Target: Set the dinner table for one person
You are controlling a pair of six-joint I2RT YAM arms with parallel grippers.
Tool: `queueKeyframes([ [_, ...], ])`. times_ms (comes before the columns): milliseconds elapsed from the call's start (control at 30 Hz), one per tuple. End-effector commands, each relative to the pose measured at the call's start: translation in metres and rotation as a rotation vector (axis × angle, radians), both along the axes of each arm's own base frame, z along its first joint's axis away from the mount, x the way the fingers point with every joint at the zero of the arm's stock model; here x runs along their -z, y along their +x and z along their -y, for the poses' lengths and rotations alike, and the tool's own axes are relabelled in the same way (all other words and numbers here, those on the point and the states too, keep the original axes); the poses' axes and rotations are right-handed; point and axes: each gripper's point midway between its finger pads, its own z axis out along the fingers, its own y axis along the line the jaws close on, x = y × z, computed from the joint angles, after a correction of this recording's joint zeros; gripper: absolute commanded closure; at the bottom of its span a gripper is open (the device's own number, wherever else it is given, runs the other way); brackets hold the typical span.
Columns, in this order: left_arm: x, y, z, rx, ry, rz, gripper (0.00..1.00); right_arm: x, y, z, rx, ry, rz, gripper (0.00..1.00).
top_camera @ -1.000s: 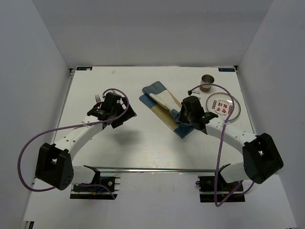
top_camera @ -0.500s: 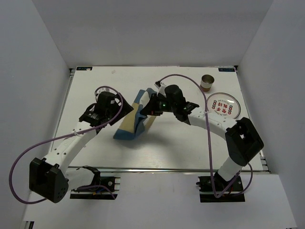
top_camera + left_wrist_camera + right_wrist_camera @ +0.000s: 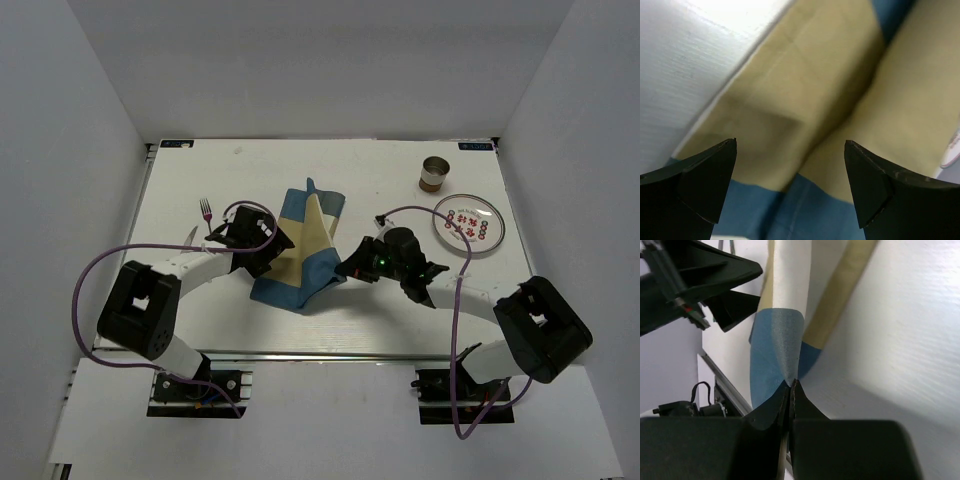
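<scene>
The blue-and-tan checked placemat (image 3: 300,245) lies rumpled and partly folded in the middle of the white dinner table (image 3: 380,170). My right gripper (image 3: 348,268) is shut on the placemat's blue near-right corner (image 3: 785,350), low over the tabletop. At the placemat's left edge, my left gripper (image 3: 258,247) hangs open, and tan and blue cloth (image 3: 805,115) fills the space under its fingers (image 3: 705,175) without being pinched. In the right wrist view, the left gripper (image 3: 715,280) shows as a dark shape at the top left.
A fork (image 3: 205,210) lies at the far left of the table, and a thin utensil (image 3: 190,236) lies just near of it. A small metal cup (image 3: 434,174) stands at the far right. Near of the cup sits a white patterned plate (image 3: 468,224).
The right gripper has pulled back toward the near right with the placemat's corner, drawing the cloth flatter. The left gripper has shifted right to the cloth's left edge, which uncovers the fork.
</scene>
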Motion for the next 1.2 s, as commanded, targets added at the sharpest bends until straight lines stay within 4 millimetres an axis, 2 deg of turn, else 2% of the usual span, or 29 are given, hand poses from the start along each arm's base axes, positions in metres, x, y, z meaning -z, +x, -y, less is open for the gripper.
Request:
queueKeyframes([
  [0, -0.001, 0.009, 0.019, 0.005, -0.086, 0.026, 0.02, -0.023, 0.011, 0.008, 0.099, 0.087, 0.093, 1.0],
  [167, 0.012, 0.013, 0.029, 0.017, -0.093, -0.004, 0.02, 0.004, 0.011, 0.039, 0.229, -0.039, 0.047, 1.0],
  [200, 0.016, 0.013, 0.031, 0.02, -0.081, -0.015, 0.02, 0.008, 0.02, 0.056, 0.329, -0.097, 0.056, 1.0],
  [233, 0.021, 0.011, 0.027, 0.003, -0.063, -0.036, 0.02, 0.027, 0.012, 0.073, 0.39, -0.184, -0.03, 1.0],
  [300, 0.03, 0.005, 0.026, -0.013, -0.04, -0.077, 0.02, 0.031, 0.016, 0.105, 0.531, -0.274, -0.032, 1.0],
  [333, 0.034, 0.006, 0.019, -0.057, -0.015, -0.088, 0.02, 0.031, 0.017, 0.117, 0.601, -0.301, -0.042, 1.0],
  [367, 0.04, 0.001, 0.011, -0.081, 0.021, -0.114, 0.02, 0.042, 0.007, 0.143, 0.664, -0.422, -0.068, 1.0],
  [467, 0.05, -0.011, -0.003, -0.15, 0.095, -0.193, 0.02, 0.023, 0.002, 0.173, 0.775, -0.486, -0.044, 0.98],
  [500, 0.049, -0.012, -0.006, -0.169, 0.105, -0.2, 0.02, 0.009, 0.002, 0.174, 0.78, -0.459, -0.013, 0.87],
  [533, 0.05, -0.017, -0.006, -0.185, 0.11, -0.214, 0.02, 0.002, 0.003, 0.176, 0.78, -0.454, 0.009, 0.7],
  [567, 0.049, -0.017, -0.008, -0.197, 0.112, -0.21, 0.02, -0.015, 0.007, 0.17, 0.735, -0.433, 0.075, 0.47],
  [600, 0.048, -0.019, -0.006, -0.197, 0.109, -0.207, 0.02, -0.02, 0.008, 0.166, 0.705, -0.431, 0.099, 0.14],
  [633, 0.044, -0.018, -0.005, -0.205, 0.092, -0.194, 0.02, -0.028, 0.01, 0.16, 0.668, -0.42, 0.128, 0.11],
  [667, 0.043, -0.018, -0.004, -0.205, 0.085, -0.189, 0.02, -0.042, 0.016, 0.139, 0.537, -0.406, 0.213, 0.11],
  [700, 0.041, -0.019, 0.0, -0.195, 0.076, -0.184, 0.02, -0.045, 0.017, 0.13, 0.487, -0.404, 0.227, 0.11],
  [733, 0.039, -0.017, 0.002, -0.191, 0.067, -0.175, 0.02, -0.049, 0.013, 0.11, 0.38, -0.376, 0.238, 0.11],
  [767, 0.038, -0.018, 0.006, -0.18, 0.063, -0.176, 0.02, -0.04, 0.018, 0.097, 0.299, -0.407, 0.25, 0.11],
  [800, 0.038, -0.017, 0.008, -0.176, 0.058, -0.181, 0.02, -0.052, 0.026, 0.086, 0.246, -0.43, 0.294, 0.11],
  [833, 0.037, -0.019, 0.012, -0.165, 0.058, -0.184, 0.02, -0.049, 0.03, 0.077, 0.202, -0.458, 0.29, 0.12],
  [867, 0.036, -0.017, 0.013, -0.164, 0.054, -0.181, 0.02, -0.043, 0.043, 0.057, 0.121, -0.501, 0.282, 0.14],
  [933, 0.034, -0.02, 0.017, -0.152, 0.048, -0.183, 0.02, -0.022, 0.047, 0.049, 0.073, -0.602, 0.212, 0.18],
  [967, 0.031, -0.019, 0.017, -0.155, 0.041, -0.176, 0.02, 0.003, 0.053, 0.046, 0.054, -0.666, 0.161, 0.19],
  [1000, 0.031, -0.022, 0.016, -0.161, 0.037, -0.178, 0.02, -0.003, 0.062, 0.033, 0.061, -0.656, 0.168, 0.22],
  [1067, 0.029, -0.024, 0.014, -0.169, 0.028, -0.171, 0.02, 0.02, 0.065, 0.025, 0.041, -0.692, 0.112, 0.25],
  [1133, 0.023, -0.027, 0.012, -0.182, 0.011, -0.149, 0.02, 0.021, 0.069, 0.01, 0.037, -0.681, 0.103, 0.31],
  [1167, 0.018, -0.029, 0.014, -0.175, 0.003, -0.134, 0.02, 0.036, 0.069, 0.006, 0.028, -0.701, 0.076, 0.35],
])
